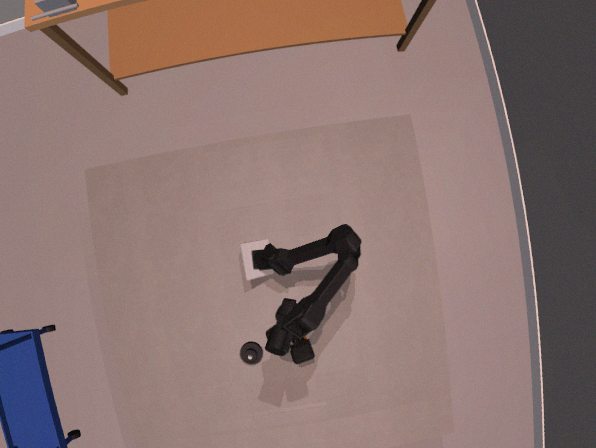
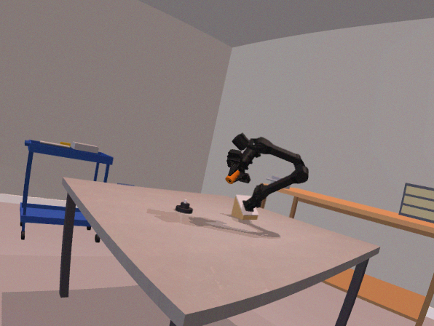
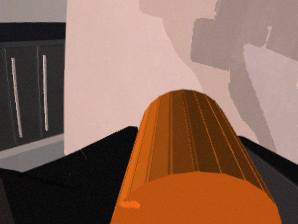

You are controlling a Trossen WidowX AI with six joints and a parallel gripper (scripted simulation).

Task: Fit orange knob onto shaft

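Note:
The orange knob (image 2: pixel 233 177) (image 3: pixel 187 135) is a ribbed cylinder. My gripper (image 2: pixel 235 175) (image 3: pixel 184 140) is shut on it and holds it in the air, well above the table. The knob is tilted in the exterior view, with its lower end toward the lower left and a small dark hole in that end. The hole's flat side cannot be made out. In the top view the arm mostly hides the knob. The round black pedestal (image 1: pixel 243 354) (image 2: pixel 184 209) stands on the table, apart from the knob, with the silver shaft (image 1: pixel 250 356) (image 2: pixel 185 201) upright on it. The shaft's flat side is too small to tell.
A pale wedge block (image 1: pixel 247 260) (image 2: pixel 238 208) stands under the arm's base. The table (image 2: pixel 233 262) has its near corner at the bottom of the exterior view. A blue cart (image 1: pixel 30 390) (image 2: pixel 69 154) and an orange shelf unit (image 1: pixel 250 30) (image 2: pixel 338 211) stand away from the arm.

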